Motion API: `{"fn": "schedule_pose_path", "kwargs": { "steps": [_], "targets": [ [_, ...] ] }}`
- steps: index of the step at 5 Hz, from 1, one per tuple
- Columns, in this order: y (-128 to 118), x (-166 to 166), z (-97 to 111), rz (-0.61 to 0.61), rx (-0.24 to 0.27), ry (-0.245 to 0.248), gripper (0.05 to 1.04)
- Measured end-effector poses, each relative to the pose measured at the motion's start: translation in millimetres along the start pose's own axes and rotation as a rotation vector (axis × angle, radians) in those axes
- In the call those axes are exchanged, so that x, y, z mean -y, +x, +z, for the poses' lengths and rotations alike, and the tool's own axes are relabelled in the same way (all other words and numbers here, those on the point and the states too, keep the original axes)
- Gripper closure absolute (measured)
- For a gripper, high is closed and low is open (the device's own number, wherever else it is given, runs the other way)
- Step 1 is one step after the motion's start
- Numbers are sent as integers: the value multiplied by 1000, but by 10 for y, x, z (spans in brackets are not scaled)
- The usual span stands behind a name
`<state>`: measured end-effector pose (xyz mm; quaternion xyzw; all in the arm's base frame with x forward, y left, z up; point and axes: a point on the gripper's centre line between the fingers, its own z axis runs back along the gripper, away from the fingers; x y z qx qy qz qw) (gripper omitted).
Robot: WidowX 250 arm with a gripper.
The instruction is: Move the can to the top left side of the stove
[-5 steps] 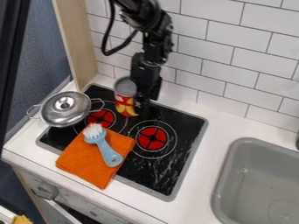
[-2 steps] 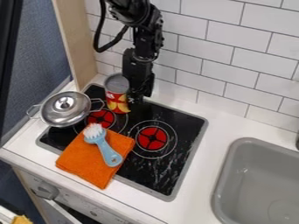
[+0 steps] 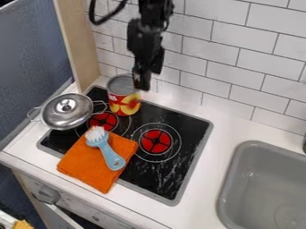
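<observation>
The wall (image 3: pixel 275 27) has white tiles (image 3: pixel 227 56) (like bricks); a tan board (image 3: pixel 78 44) stands up; the white counter (image 3: pixel 224 129) holds a gray sink (image 3: pixel 263 172).

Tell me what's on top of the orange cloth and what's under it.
A light blue brush lies on the cloth. The cloth covers part of the stove and its front edge, reaching the counter. Anything else underneath is hidden.
</observation>
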<state>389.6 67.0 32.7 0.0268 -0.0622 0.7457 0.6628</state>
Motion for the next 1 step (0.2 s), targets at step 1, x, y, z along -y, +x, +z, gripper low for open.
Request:
{"fn": "schedule_pose_path", "kwargs": {
  "steps": [1],
  "targets": [
    [75,-97,197,3,51,-28,84]
  ]
}}
